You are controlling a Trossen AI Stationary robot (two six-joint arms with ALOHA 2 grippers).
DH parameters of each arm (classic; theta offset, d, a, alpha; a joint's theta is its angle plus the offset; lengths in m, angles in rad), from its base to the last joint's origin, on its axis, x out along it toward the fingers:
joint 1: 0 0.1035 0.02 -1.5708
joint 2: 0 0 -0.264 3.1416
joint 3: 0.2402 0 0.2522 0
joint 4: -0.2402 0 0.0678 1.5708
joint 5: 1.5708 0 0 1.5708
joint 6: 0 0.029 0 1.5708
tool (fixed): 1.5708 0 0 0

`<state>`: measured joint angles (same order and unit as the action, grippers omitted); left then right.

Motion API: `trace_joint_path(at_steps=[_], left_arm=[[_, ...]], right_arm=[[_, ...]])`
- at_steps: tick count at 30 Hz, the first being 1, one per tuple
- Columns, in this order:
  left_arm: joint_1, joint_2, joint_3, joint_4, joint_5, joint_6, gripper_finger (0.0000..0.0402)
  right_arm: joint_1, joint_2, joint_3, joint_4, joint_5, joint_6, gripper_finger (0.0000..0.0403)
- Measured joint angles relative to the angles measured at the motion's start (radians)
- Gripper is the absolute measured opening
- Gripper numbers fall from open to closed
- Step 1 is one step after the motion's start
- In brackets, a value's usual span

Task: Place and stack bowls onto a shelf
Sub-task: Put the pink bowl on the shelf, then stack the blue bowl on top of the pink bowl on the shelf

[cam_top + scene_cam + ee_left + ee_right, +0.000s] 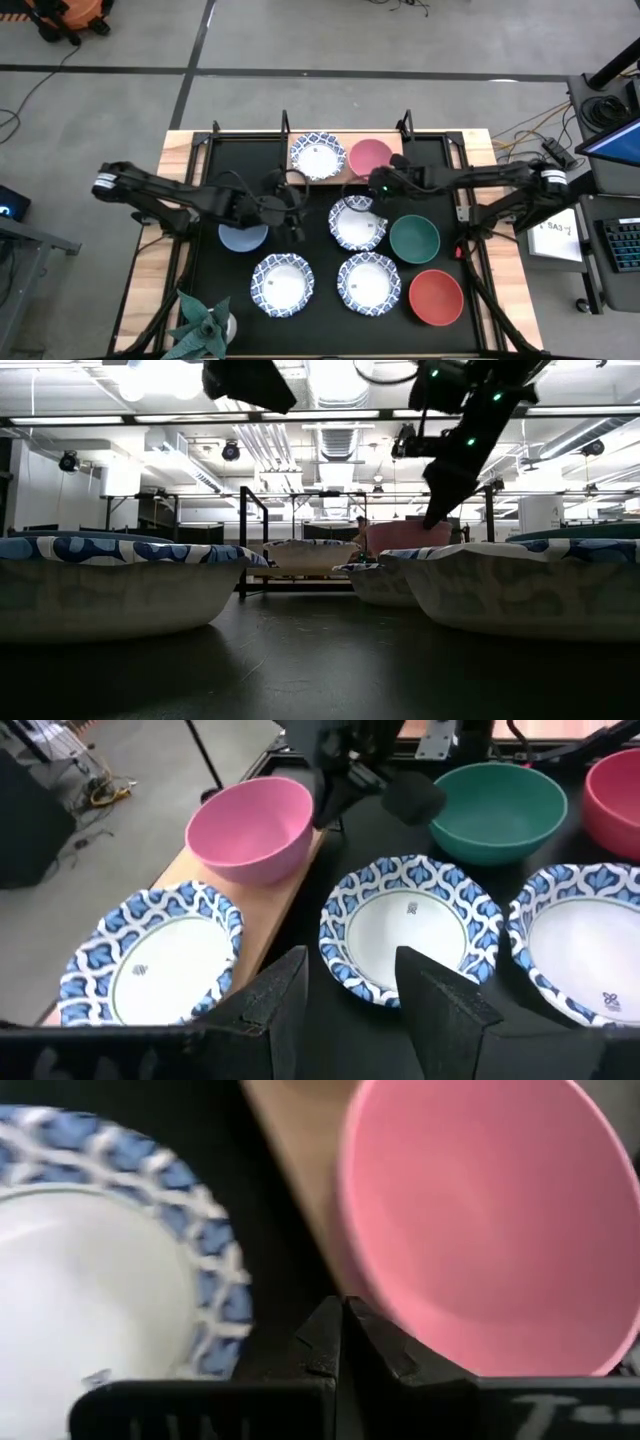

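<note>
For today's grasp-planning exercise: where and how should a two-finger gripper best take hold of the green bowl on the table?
Probably at the rim: the green bowl sits upright and open, too wide to span, so one finger goes inside the wall and one outside, coming from above. The right gripper is nearest; the edge facing the shelf looks least crowded by the red bowl.

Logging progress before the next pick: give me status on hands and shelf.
Left hand open, empty, above the table. Right hand shut, empty, beside the pink bowl. Shelf holds pink bowl and one patterned bowl, unstacked. Nothing blocking.
</note>
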<state>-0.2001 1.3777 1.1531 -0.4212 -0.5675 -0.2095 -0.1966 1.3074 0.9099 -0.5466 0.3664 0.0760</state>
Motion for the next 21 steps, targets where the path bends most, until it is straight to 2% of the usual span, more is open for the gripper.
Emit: trace_joint_path(at_steps=[6,9,17,21], left_arm=[[-0.002,-0.016,-0.025,-0.06,0.011,-0.106,0.0136],[-0.002,-0.016,-0.025,-0.131,0.061,-0.183,0.0136],[-0.002,-0.012,-0.003,-0.39,0.374,-0.545,0.0136],[-0.002,-0.005,-0.003,-0.49,0.474,-0.708,0.0132]], right_arm=[[-0.054,0.038,0.019,-0.015,0.003,-0.024,0.0009],[-0.043,0.017,0.019,-0.036,0.001,-0.022,0.0009],[0.091,-0.131,-0.002,-0.049,-0.002,0.015,0.0009],[0.154,-0.218,-0.05,0.034,-0.002,-0.005,0.0009]])
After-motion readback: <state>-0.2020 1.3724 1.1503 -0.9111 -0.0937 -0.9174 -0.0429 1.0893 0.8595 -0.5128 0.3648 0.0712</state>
